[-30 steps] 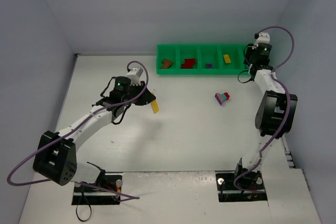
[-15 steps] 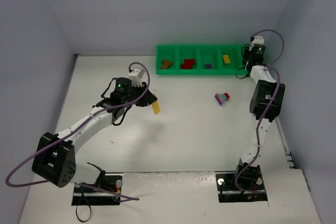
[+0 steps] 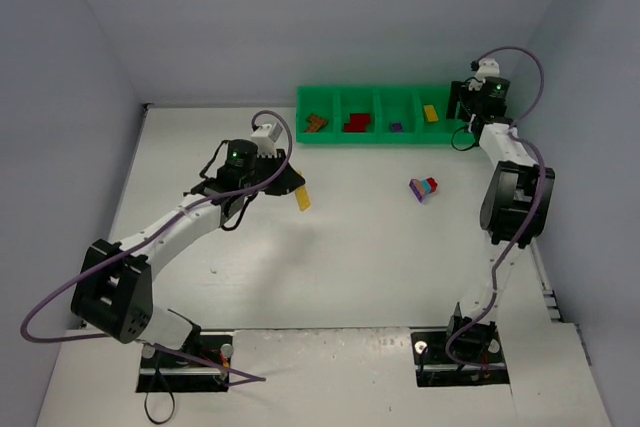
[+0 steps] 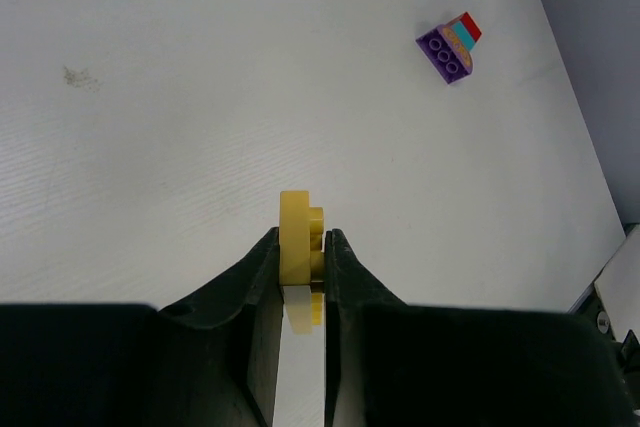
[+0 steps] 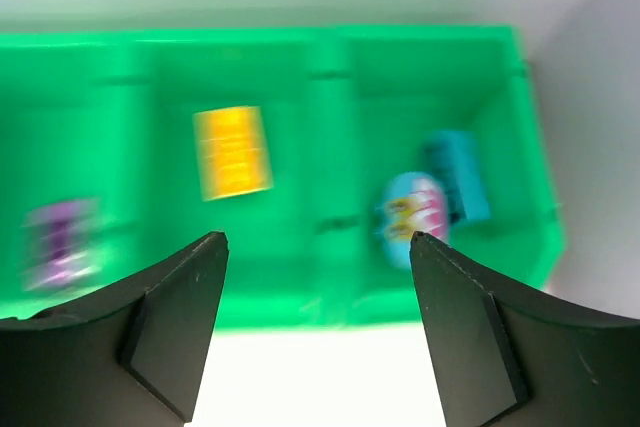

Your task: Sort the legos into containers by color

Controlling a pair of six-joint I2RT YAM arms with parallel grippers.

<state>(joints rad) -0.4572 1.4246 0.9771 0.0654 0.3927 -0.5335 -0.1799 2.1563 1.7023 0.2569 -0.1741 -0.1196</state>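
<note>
Your right gripper [image 5: 315, 247] has swung over the end compartment of the green tray [image 5: 330, 67], jaws now apart above a light blue brick [image 5: 458, 175], while your left gripper [image 4: 300, 272] clamps a yellow brick [image 4: 296, 237] over the table [image 4: 150, 147].

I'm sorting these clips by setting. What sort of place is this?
Probably a robotics lab test cell, not a home: a left arm and right arm bolted at the edge of a white table, plain walls boxing it in, and a green compartment tray of toy bricks.
</note>
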